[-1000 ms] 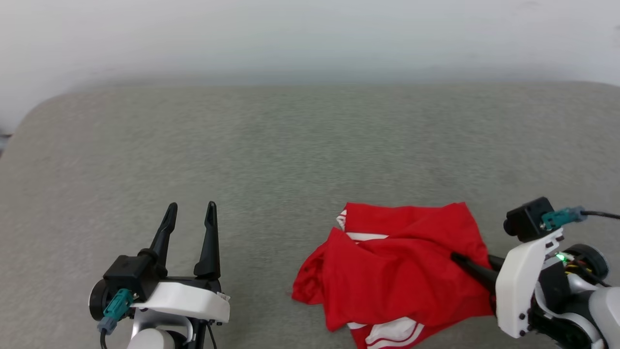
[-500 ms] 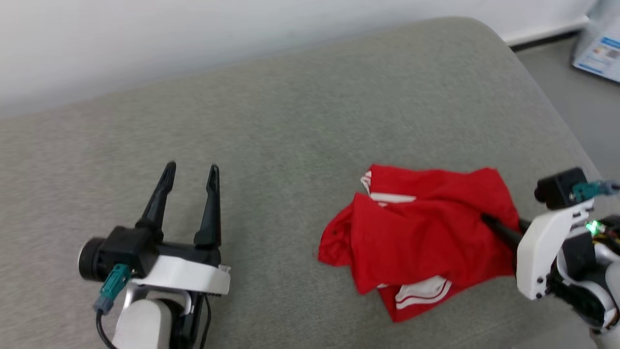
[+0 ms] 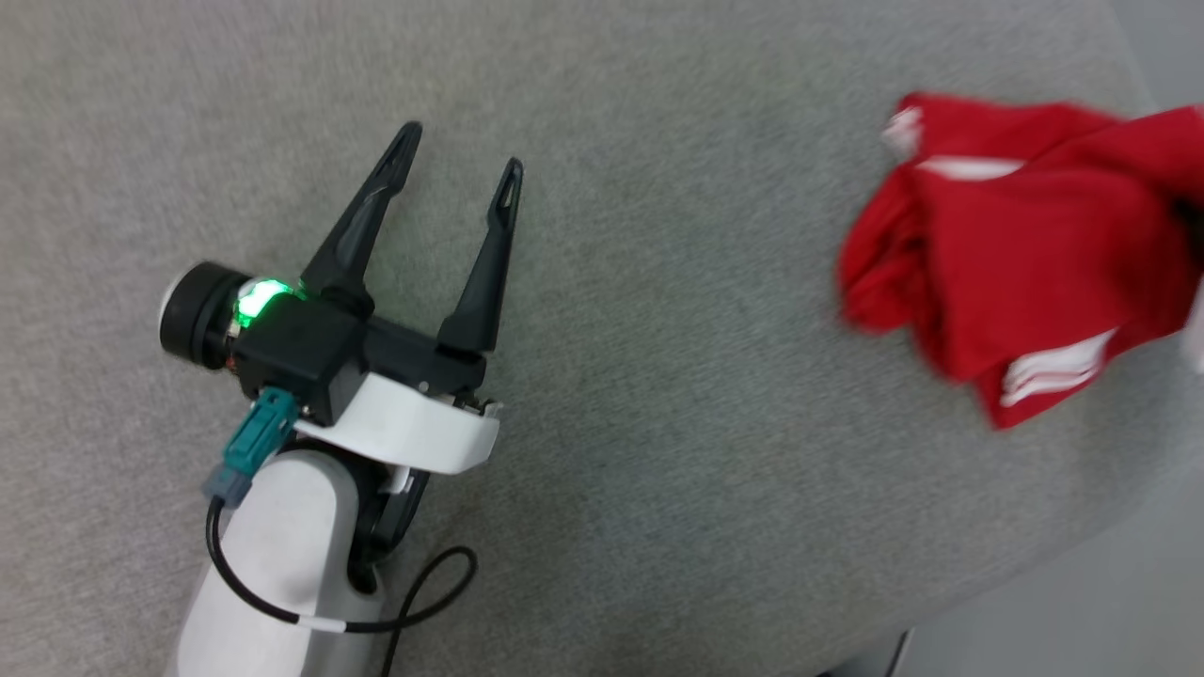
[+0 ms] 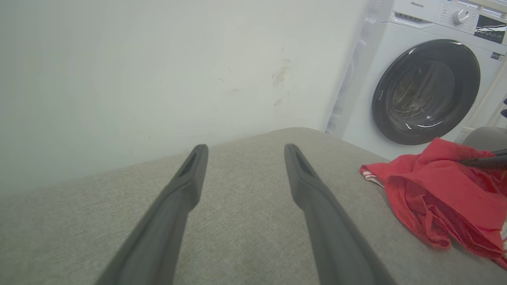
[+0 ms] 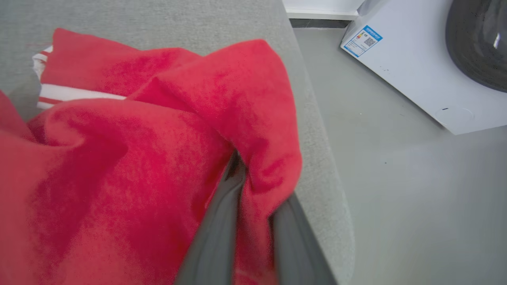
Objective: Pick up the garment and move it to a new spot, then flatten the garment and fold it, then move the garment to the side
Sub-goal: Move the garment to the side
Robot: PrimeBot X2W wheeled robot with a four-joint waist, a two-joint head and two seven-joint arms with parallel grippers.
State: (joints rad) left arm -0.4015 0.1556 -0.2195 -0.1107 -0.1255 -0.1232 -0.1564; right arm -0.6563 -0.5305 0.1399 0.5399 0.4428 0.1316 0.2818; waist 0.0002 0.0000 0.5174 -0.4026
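Observation:
The garment (image 3: 1025,273) is a crumpled red shirt with white striped trim, bunched near the right edge of the grey padded table (image 3: 658,423). In the right wrist view my right gripper (image 5: 257,186) is shut on a fold of the garment (image 5: 119,158), with red cloth pinched between its dark fingers (image 5: 222,229). The left wrist view shows the garment (image 4: 435,190) at the right, with a right gripper finger (image 4: 483,161) lying on its raised top. My left gripper (image 3: 461,150) hovers open and empty over bare table, well left of the garment; its gap (image 4: 245,148) holds nothing.
A white washing machine (image 4: 427,87) with a dark round door stands beyond the table's far right corner, also seen as a white box (image 5: 416,59) on the grey floor (image 5: 396,198). The table's rounded edge (image 5: 317,158) runs just beside the garment. A pale wall (image 4: 158,71) stands behind.
The head camera has swung down and to the right, so the whole picture has shifted. The right gripper stays shut on the garment and the left stays open.

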